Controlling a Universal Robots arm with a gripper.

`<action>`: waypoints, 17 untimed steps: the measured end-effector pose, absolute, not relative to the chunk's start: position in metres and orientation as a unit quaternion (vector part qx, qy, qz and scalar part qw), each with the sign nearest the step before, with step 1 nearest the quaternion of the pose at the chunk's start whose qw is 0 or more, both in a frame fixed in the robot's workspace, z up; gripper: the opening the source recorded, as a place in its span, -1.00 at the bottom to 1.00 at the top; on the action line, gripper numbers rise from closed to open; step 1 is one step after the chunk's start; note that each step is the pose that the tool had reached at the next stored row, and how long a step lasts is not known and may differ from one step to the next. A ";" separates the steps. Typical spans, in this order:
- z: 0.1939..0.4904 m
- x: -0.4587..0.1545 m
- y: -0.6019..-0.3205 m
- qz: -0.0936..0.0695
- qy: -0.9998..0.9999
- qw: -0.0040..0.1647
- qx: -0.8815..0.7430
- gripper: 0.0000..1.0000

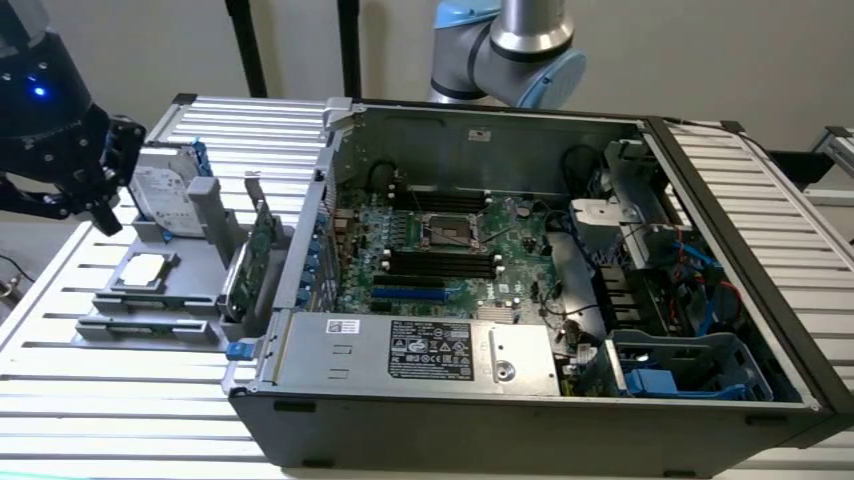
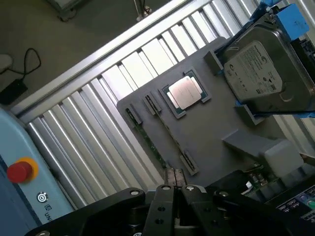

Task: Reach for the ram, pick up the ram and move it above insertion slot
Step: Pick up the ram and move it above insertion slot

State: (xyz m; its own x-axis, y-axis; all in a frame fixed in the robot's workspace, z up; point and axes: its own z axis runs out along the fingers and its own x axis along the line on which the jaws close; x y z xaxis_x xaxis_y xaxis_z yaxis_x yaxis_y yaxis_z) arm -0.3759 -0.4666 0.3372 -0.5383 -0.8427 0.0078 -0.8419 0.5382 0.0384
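Observation:
The ram (image 2: 149, 141) is a long thin green stick standing on edge in a slot of the grey holder plate (image 2: 209, 130), on the slatted table. My gripper (image 2: 176, 192) hovers above one end of the ram without touching it. Its dark fingers (image 2: 164, 196) stand open with only a narrow gap and nothing between them. In the exterior view my black gripper (image 1: 96, 195) hangs at the left, above the grey holder (image 1: 147, 300). The motherboard's black memory slots (image 1: 441, 262) lie inside the open computer case (image 1: 534, 300).
On the holder sit a silver processor chip (image 2: 185, 93), a silver hard drive in a blue frame (image 2: 258, 73) and an upright green expansion card (image 1: 254, 258). A red emergency button (image 2: 19, 171) is near the table edge. A cable lies on the floor (image 2: 27, 64).

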 end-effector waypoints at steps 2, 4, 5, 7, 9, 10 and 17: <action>0.337 -0.376 -0.467 -0.015 -0.868 0.013 0.496 -0.79; 0.337 -0.376 -0.467 -0.014 -0.859 0.013 0.512 -0.79; 0.337 -0.376 -0.467 -0.014 -0.854 0.013 0.519 -0.79; 0.337 -0.376 -0.467 -0.014 -0.845 0.014 0.535 -0.79; 0.337 -0.376 -0.467 -0.014 -0.835 0.014 0.550 -0.79; 0.337 -0.376 -0.467 -0.014 -0.830 0.014 0.558 -0.79; 0.337 -0.376 -0.467 -0.013 -0.793 0.014 0.609 -0.79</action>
State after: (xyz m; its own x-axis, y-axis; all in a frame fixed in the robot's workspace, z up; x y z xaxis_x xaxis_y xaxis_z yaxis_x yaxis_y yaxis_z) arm -0.3758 -0.4666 0.3370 -0.2571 -0.9664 0.0074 -0.9656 0.2571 0.0376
